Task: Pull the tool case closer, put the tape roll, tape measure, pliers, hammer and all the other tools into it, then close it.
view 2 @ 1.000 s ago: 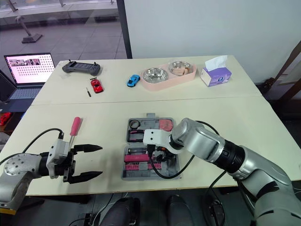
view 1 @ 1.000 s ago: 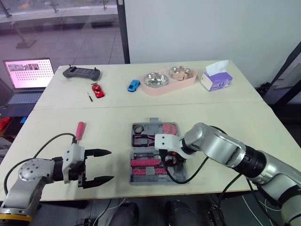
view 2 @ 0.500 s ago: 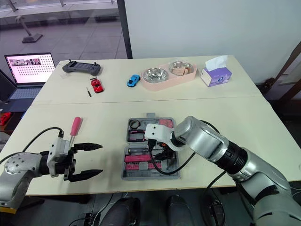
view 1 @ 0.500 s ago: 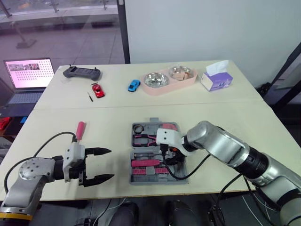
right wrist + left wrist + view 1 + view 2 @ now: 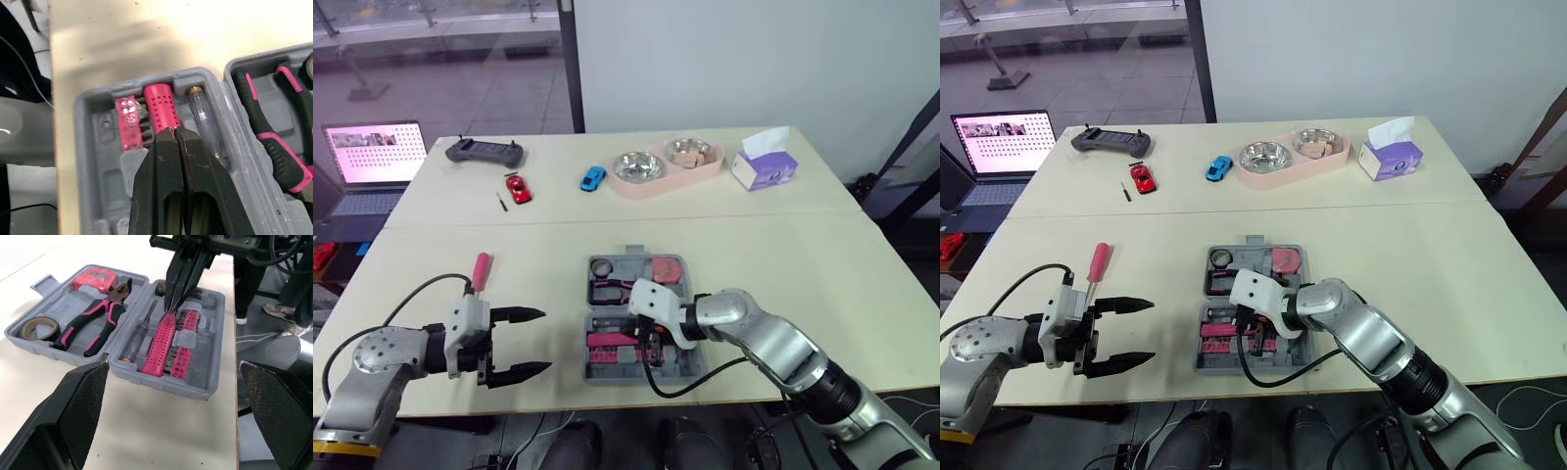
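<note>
1. Tool case [image 5: 211, 350]: lid open, near centre of desk [image 5: 803, 255]; pliers [image 5: 93, 325] inside.
2. Right gripper [image 5: 174, 131]: fingers together, tips at pink handle [image 5: 159, 345] inside case.
3. Left gripper [image 5: 545, 341]: fingers apart, left of case.

Both head views look forward and down from over the counter's [image 5: 803, 245] near edge, set slightly apart side by side, and both take in the whole top from the open tool case [image 5: 628, 266] to the laptop [image 5: 370, 162] and tissue box [image 5: 764, 159] at the far end. The left wrist view looks low across the counter between the spread fingers of the left claw [image 5: 545, 341], facing the case and the right claw [image 5: 169, 306] above it. The right wrist view sits very near, looking down its pressed-together fingers at the pink perforated handle [image 5: 161, 105] in the case's near half, which all views share.
</note>
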Controlling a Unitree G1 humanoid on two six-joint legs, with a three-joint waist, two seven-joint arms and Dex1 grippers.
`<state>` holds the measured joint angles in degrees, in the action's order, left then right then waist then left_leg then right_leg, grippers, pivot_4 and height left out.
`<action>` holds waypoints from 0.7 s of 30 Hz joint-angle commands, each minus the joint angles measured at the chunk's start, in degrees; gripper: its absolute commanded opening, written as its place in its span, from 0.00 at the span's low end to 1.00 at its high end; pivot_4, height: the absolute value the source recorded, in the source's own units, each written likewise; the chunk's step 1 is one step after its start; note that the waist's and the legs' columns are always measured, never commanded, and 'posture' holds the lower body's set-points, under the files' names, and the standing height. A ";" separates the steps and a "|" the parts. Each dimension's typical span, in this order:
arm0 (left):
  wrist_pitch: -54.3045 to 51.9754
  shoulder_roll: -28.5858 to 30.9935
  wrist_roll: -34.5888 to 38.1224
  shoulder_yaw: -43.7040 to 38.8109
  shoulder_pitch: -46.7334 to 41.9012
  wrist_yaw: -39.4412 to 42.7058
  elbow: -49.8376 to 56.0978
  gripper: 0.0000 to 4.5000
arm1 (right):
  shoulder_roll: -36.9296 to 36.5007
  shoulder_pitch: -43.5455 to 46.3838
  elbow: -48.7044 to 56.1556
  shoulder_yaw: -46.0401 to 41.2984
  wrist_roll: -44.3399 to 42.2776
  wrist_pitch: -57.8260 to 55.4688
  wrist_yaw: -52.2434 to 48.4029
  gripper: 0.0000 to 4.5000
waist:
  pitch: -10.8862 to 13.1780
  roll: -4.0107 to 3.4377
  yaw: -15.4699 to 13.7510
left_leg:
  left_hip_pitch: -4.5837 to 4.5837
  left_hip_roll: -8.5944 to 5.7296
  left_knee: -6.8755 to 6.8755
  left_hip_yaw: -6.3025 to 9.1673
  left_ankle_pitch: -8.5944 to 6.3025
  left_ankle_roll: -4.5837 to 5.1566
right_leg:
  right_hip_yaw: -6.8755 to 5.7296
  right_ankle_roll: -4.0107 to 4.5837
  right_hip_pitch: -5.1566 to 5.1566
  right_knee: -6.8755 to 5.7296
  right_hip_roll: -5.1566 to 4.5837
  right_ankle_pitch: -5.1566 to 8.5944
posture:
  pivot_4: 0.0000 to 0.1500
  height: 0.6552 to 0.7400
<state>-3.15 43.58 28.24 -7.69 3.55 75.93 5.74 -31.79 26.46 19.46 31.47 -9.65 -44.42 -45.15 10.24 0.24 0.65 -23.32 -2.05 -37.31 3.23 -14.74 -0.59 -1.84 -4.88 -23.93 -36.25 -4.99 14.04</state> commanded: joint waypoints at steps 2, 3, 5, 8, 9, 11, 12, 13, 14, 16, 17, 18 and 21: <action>0.30 0.34 1.03 -1.07 -0.59 0.18 0.87 1.00 | 0.58 -1.37 -1.56 -1.02 1.55 3.75 0.43 0.01 | 0.00 0.00 0.04 | 0.00 -0.02 -0.01 0.00 0.00 0.00 | 0.00 0.00 0.01 0.00 -0.01 0.00 | 1.00 1.00; 0.41 0.39 0.98 -1.11 -0.50 0.26 0.85 1.00 | 0.54 -1.65 -1.89 -0.88 1.87 3.93 0.35 0.01 | 0.00 0.00 0.04 | 0.00 -0.02 -0.01 -0.01 0.00 0.00 | 0.00 0.00 0.01 0.00 0.00 0.00 | 1.00 1.00; 0.60 0.42 0.85 -1.16 -0.54 0.29 0.69 1.00 | 0.26 -2.86 -2.88 -0.44 2.41 4.00 0.22 0.01 | 0.00 0.01 0.06 | 0.02 -0.01 -0.01 0.00 0.00 0.00 | 0.00 0.00 0.02 0.00 0.01 0.00 | 1.00 1.00; 0.53 0.29 0.88 -1.18 -0.61 0.10 0.68 1.00 | 0.11 -4.57 -5.69 0.04 3.96 4.87 0.75 0.01 | -0.02 0.00 0.06 | 0.06 0.01 0.01 0.01 0.00 0.00 | 0.00 0.00 0.06 0.00 0.04 0.00 | 1.00 1.00; 0.52 0.33 0.95 -1.24 -0.49 0.15 0.78 1.00 | -0.05 -5.07 -7.04 0.28 4.62 4.19 1.06 0.01 | -0.03 0.01 0.05 | 0.07 0.00 0.02 0.01 0.00 0.00 | 0.00 0.00 0.06 0.00 0.04 0.00 | 1.00 1.00; 0.56 0.46 1.01 -1.39 -0.29 0.28 0.87 1.00 | -0.90 -6.08 -9.06 1.11 5.38 2.65 0.84 0.01 | -0.03 0.01 0.04 | 0.30 0.01 0.02 0.01 0.00 0.00 | -0.01 0.00 0.32 0.02 0.03 0.00 | 1.00 1.00; 0.55 0.51 1.03 -1.45 -0.23 0.32 0.84 1.00 | -1.15 -6.62 -9.46 1.39 5.23 1.99 0.59 0.01 | -0.05 0.02 0.02 | 0.49 0.00 0.07 0.01 -0.01 0.00 | -0.01 0.02 0.49 0.06 0.02 0.02 | 1.00 1.00; 0.58 0.52 1.03 -1.49 -0.18 0.35 0.79 1.00 | -1.26 -6.99 -9.64 1.55 5.20 1.72 0.44 0.01 | -0.13 0.04 -0.06 | 0.76 0.00 0.16 0.00 -0.01 0.00 | -0.01 0.06 0.74 0.12 0.01 0.05 | 1.00 1.00; 0.68 0.61 0.93 -1.45 -0.15 0.49 0.71 1.00 | -1.30 -7.17 -10.39 2.04 5.31 0.14 0.41 0.01 | -0.24 0.09 -0.09 | 0.91 0.00 0.18 0.00 -0.02 0.02 | -0.01 0.19 0.87 0.14 -0.02 0.15 | 1.00 1.00; 0.77 0.76 0.96 -1.55 -0.33 0.78 0.39 1.00 | -0.15 -7.02 -12.89 2.10 4.96 -6.68 1.73 0.01 | -0.44 0.20 -0.08 | 0.92 0.00 0.17 0.01 -0.03 0.02 | 0.00 0.20 0.88 0.16 -0.03 0.17 | 1.00 1.00; 0.79 0.85 0.98 -1.63 -0.47 0.92 0.20 1.00 | 0.28 -6.85 -13.74 2.22 4.80 -9.20 2.11 0.01 | -0.67 0.31 -0.11 | 0.93 0.00 0.16 0.01 -0.03 0.02 | 0.00 0.20 0.87 0.17 -0.03 0.17 | 1.00 1.00; 0.80 0.88 1.00 -1.70 -0.55 1.01 0.06 1.00 | 0.58 -6.70 -14.09 2.26 4.69 -10.67 2.34 0.01 | -0.87 0.35 -0.11 | 0.97 0.00 0.16 0.04 -0.03 0.02 | 0.00 0.20 0.82 0.17 -0.03 0.17 | 1.00 1.00; 0.87 1.04 1.00 -1.81 -0.64 1.41 -0.23 1.00 | 3.94 -5.71 -16.85 0.90 2.91 -18.23 3.94 0.01 | -1.60 0.42 -0.09 | 1.04 0.00 0.18 0.06 -0.04 0.03 | 0.01 0.22 0.83 0.22 -0.12 0.18 | 1.00 1.00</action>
<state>-3.03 43.91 28.24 -7.94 3.58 77.03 4.93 -27.03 23.63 11.75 29.93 -8.26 -54.43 -43.88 8.64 0.66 0.56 -22.26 -2.05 -37.12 3.29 -14.79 -0.56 -1.83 -4.65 -23.09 -36.03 -5.12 14.22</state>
